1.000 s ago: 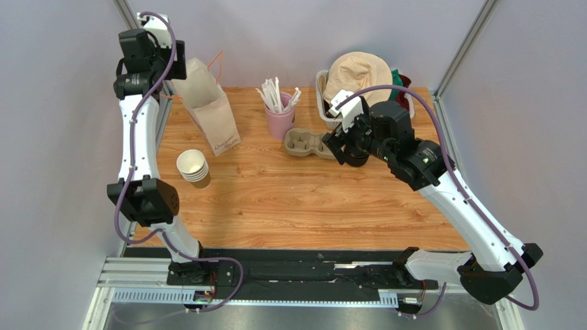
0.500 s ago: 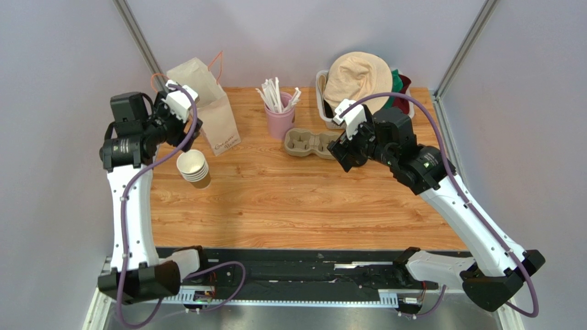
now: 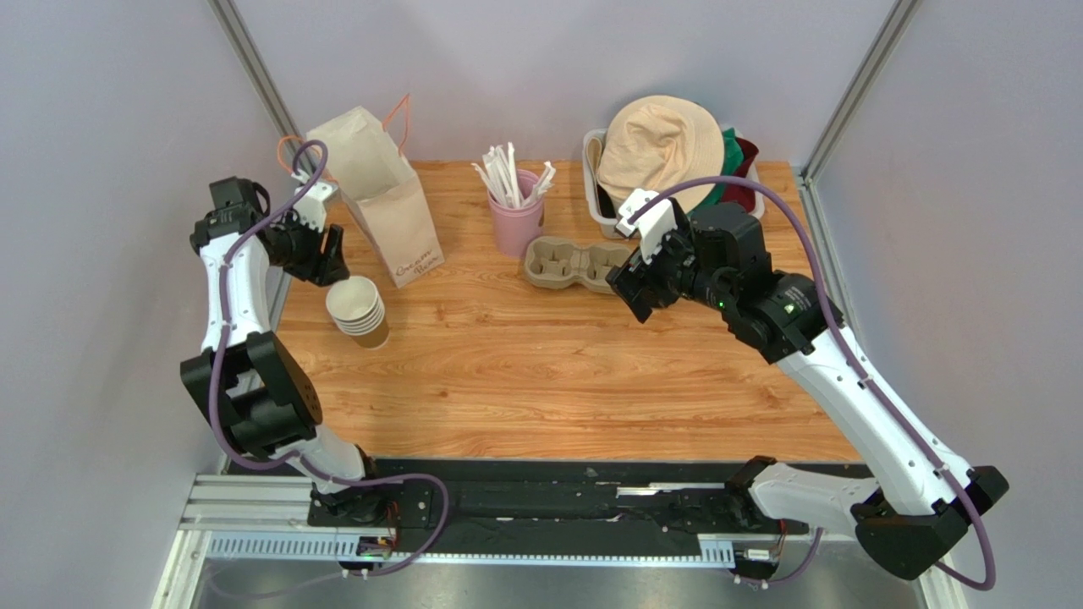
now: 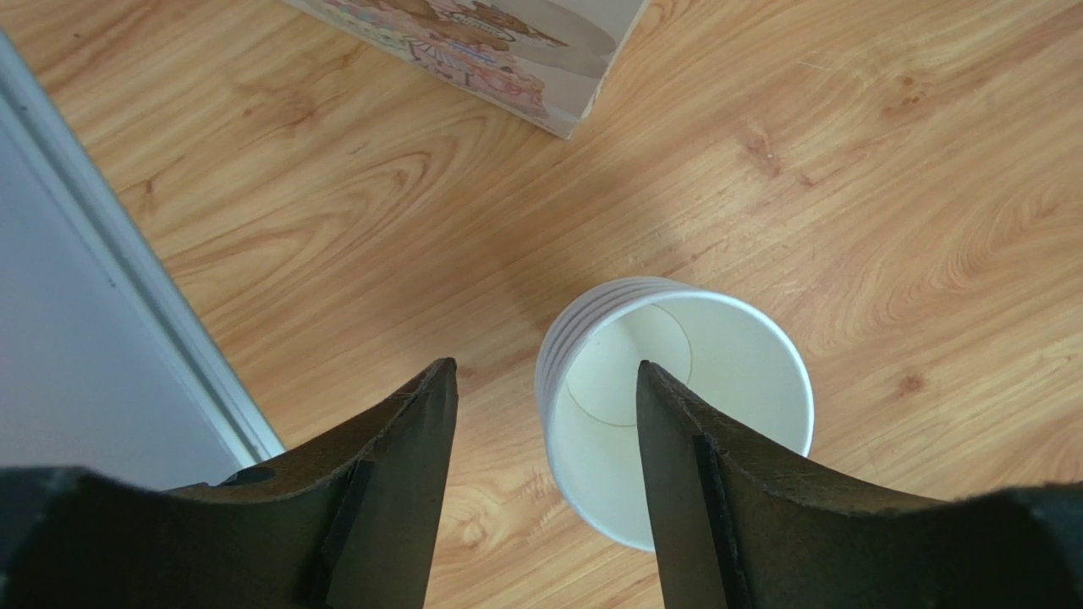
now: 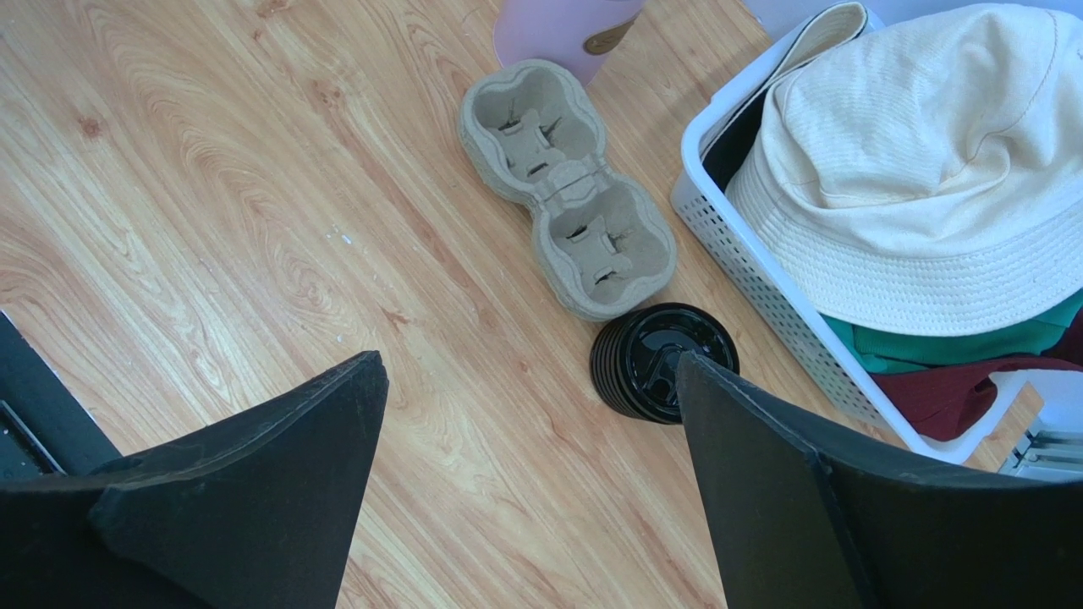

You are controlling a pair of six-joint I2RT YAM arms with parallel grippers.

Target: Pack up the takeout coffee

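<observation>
- Brown lidless cup stack (image 3: pixel 357 308) beside paper bag (image 3: pixel 381 190), directly under left pincer (image 4: pixel 544 371), partly open, gripping nothing.
- Over desk (image 3: pixel 572 381), right pincer (image 5: pixel 528 362) spread wide, hovering near black lid stack (image 5: pixel 661 362) and pulp carrier (image 5: pixel 566 190).
- No sight of takeout coffee, cannot tell where.

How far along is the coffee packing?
Done: nothing; no lidded cup shows and the cup carrier is empty. In hand: nothing; left tool open over the stack of paper cups, right tool open above the stack of black lids. Left, likely: lid a cup, seat it, load the paper bag.
</observation>
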